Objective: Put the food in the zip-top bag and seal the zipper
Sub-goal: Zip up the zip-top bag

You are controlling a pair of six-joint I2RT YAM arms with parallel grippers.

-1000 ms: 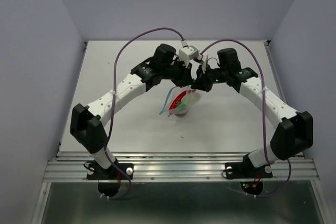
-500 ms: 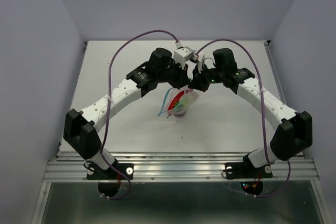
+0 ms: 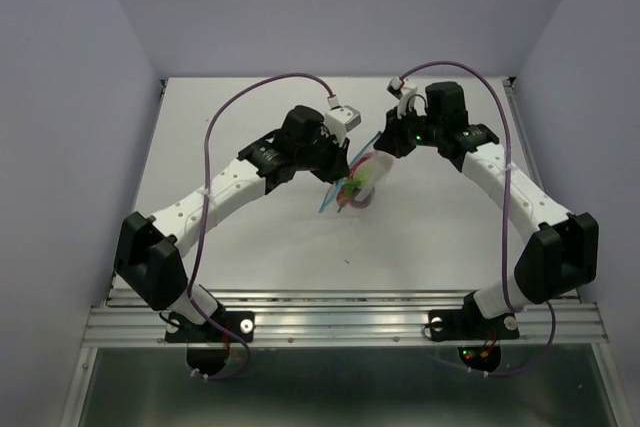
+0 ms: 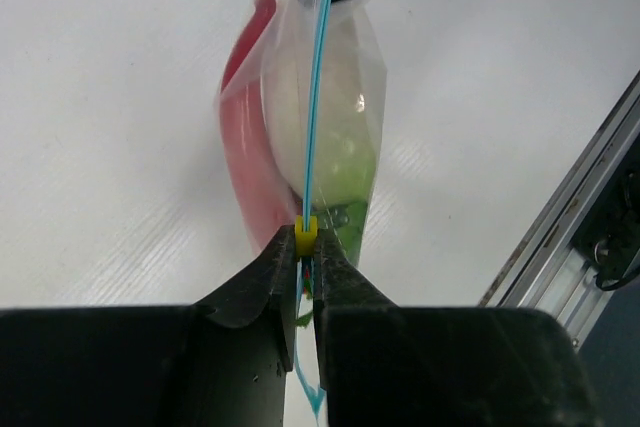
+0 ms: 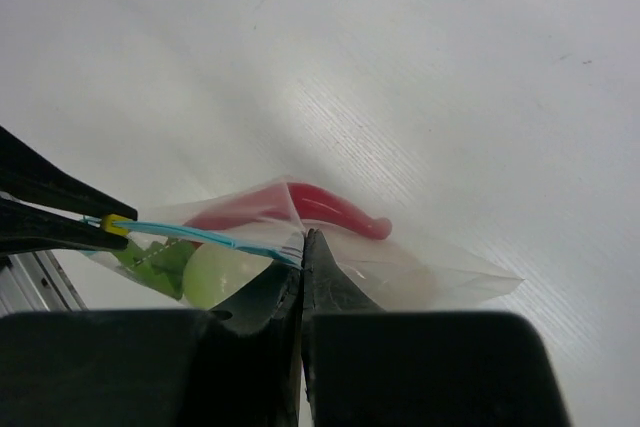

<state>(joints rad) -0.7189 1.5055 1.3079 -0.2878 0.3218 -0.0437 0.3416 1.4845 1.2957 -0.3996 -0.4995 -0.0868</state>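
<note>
top view: the zip-top bag (image 3: 362, 185) is held over the counter (image 3: 250, 237), stretched between the left end effector (image 3: 338, 169) and right end effector (image 3: 388, 145).
left wrist: inside the bag sit the red chili (image 4: 243, 147) and the white egg-shaped vegetable (image 4: 295, 117). the left end effector is clenched on the zipper (image 4: 320, 97) at its yellow slider (image 4: 306, 233).
right wrist: the right end effector is clenched on the zipper's other end, with the chili just beyond its tips.

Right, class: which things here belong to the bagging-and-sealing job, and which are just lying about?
Part of the job: zip-top bag; its light-blue zipper with yellow slider; red chili; white vegetable with green stem; left gripper and right gripper, both pinching the zipper.

Just there: purple cables; aluminium rail; table.
</note>
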